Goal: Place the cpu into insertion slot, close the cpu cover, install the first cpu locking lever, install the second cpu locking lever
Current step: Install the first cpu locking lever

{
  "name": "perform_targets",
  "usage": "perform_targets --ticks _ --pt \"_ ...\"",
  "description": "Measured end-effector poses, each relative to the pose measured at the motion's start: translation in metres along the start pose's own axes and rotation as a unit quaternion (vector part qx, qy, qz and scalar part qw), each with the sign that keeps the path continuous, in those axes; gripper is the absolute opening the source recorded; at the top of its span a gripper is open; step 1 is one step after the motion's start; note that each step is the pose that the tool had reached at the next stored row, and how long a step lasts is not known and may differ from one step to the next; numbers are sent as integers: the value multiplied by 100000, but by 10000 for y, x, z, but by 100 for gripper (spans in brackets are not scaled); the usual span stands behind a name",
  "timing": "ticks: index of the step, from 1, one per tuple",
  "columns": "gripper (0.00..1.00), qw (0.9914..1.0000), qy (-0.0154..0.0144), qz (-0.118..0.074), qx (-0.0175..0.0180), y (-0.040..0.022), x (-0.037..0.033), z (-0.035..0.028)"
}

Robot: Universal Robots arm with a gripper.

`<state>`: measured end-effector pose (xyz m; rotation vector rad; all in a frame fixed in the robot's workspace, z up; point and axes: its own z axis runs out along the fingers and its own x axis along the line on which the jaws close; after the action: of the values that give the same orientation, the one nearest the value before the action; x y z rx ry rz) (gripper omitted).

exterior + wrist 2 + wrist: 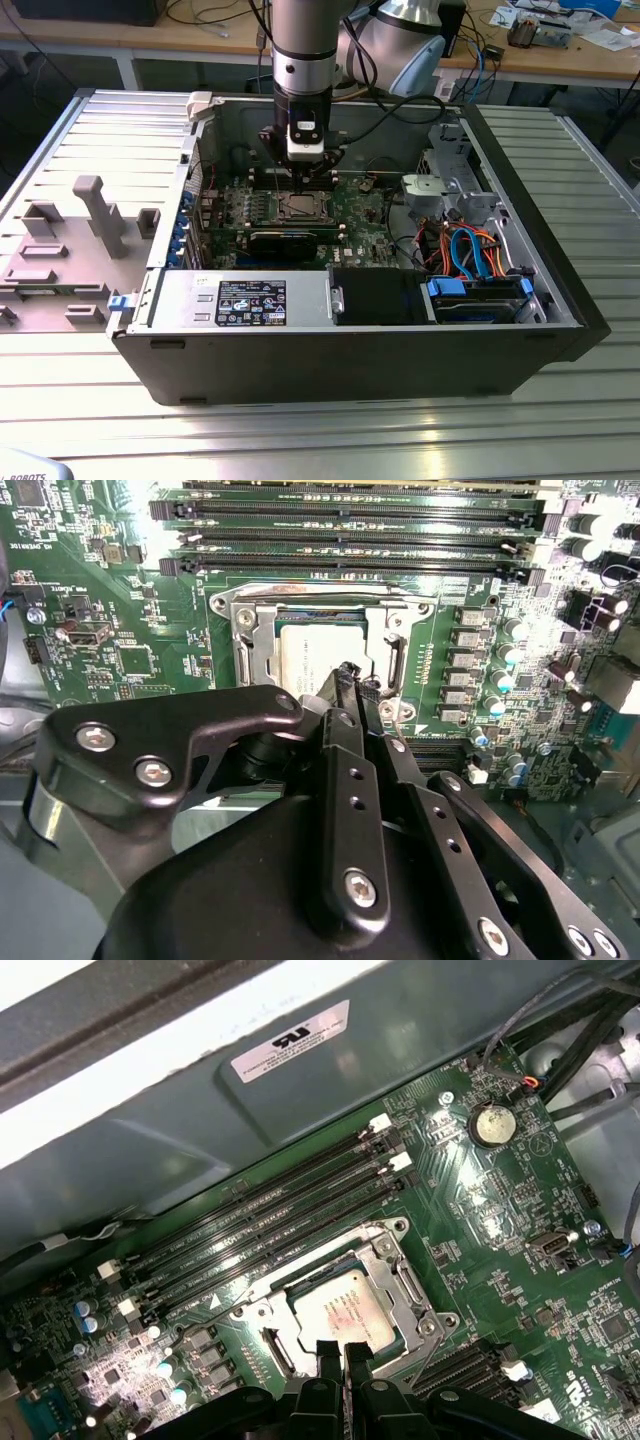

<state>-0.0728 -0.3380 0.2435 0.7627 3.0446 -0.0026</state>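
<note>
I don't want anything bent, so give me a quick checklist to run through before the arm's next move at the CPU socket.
1. cpu lying flat in place: ok.
2. cpu cover down, framing the chip: ok.
3. Cover latched down: cannot tell.
4. gripper at the cover's edge, fingers together: ok.
5. memory slots clear of the gripper: ok.

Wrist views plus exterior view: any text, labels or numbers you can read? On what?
Nothing is clear enough to quote.
case sticker: print too small to read.
cpu: faint marking on top, unreadable.
board: white lettering, too small.
power supply label: blurred.
</note>
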Motion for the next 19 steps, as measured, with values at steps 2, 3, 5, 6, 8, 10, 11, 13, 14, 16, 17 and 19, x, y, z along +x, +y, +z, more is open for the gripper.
perform_targets --ticks 2,3,5,6,8,10,11,13,14,16,17,19 --pt "16 100000 2 -66 -2 0 0 0" --pt "16 100000 1 -102 0 0 0 0" --pt "16 100000 2 -202 0 0 0 0" --pt "16 100000 2 -276 -2 0 0 0" --pt "16 99999 0 -340 -2 0 0 0" --pt "16 99999 2 -429 -3 0 0 0" --pt "16 99999 2 -458 -2 0 0 0" --pt "16 99999 -1 -510 -3 0 0 0" --pt "16 99999 0 -538 -1 0 0 0" --pt "16 99998 -2 -604 -1 0 0 0" --pt "16 99998 1 -653 -2 0 0 0" --pt "16 99997 3 -720 0 0 0 0"
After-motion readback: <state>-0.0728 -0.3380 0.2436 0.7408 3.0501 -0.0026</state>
